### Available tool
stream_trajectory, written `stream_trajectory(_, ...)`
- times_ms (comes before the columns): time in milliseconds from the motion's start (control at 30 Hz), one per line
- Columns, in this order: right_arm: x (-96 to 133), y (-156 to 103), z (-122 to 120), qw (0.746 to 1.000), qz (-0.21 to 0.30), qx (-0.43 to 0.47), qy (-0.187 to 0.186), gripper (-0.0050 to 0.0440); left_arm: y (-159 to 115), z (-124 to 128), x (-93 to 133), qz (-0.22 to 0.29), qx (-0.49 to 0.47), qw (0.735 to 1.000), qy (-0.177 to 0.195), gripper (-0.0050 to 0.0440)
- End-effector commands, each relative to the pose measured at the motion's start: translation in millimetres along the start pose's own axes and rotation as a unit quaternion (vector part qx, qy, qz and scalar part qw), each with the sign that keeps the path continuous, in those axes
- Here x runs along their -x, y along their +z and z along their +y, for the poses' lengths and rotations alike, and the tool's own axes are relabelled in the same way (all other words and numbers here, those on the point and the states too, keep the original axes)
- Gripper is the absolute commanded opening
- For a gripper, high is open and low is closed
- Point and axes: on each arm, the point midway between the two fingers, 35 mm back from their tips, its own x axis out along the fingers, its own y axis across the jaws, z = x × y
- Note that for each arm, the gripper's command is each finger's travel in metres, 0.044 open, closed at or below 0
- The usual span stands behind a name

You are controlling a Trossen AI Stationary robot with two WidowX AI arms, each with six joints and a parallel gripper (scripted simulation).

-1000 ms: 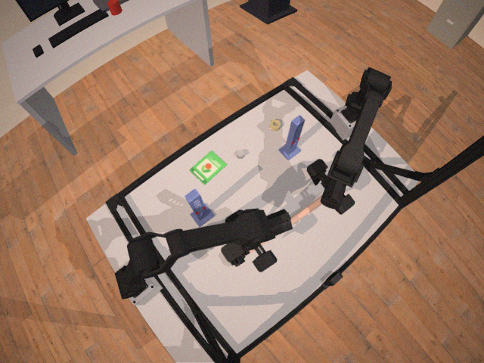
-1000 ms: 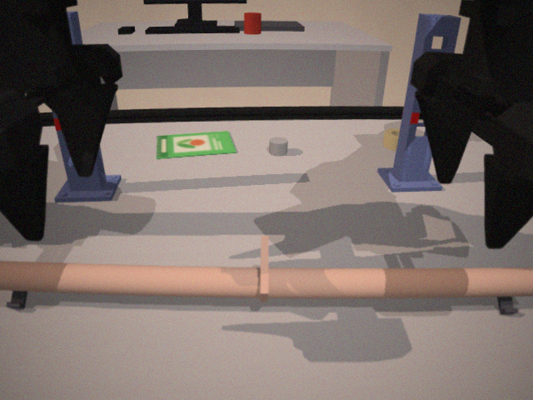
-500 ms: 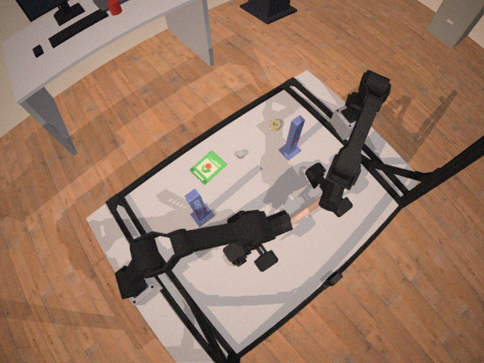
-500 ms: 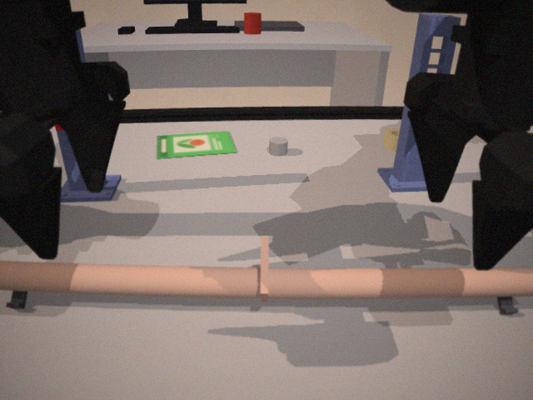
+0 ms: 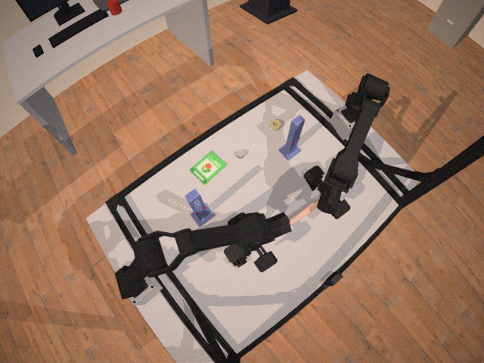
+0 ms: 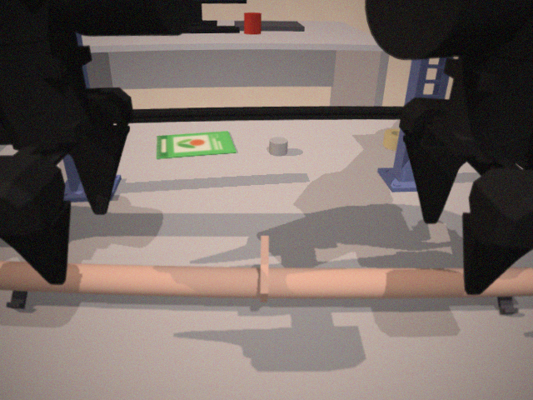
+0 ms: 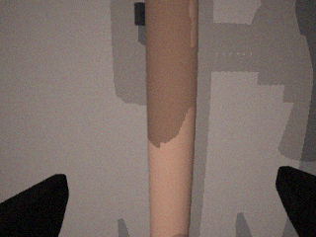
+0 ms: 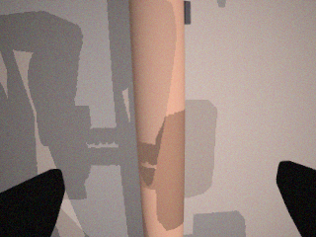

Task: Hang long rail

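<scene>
The long tan rail lies flat on the table, with a thin collar at its middle. In the top view only a short piece of the rail shows between the arms. My left gripper is open and straddles the rail near one end, one finger on each side; the left wrist view shows the rail between its fingers. My right gripper is open and straddles the other end, as the right wrist view shows. Two blue slotted posts with red marks stand behind.
A green card, a small grey cylinder and a yellow ring lie between the posts. A black frame borders the table. A grey desk stands beyond.
</scene>
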Motion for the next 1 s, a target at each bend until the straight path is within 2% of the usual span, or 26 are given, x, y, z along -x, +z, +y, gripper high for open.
stream_trajectory(0,-10.3,3.7,2.2,1.0,-0.007,0.002,0.004,0.044,5.6,-0.8,-13.5,-0.012,-0.002,1.0,-0.002,0.044)
stream_trajectory(667,-39.3,6.2,3.8,1.0,-0.007,0.002,0.004,0.044,8.6,-1.5,-42.5,-0.012,-0.002,1.0,-0.002,0.044)
stream_trajectory(967,-40.3,6.4,3.9,1.0,-0.007,0.002,0.004,0.044,8.7,-1.5,-43.6,-0.012,-0.002,1.0,-0.002,0.044)
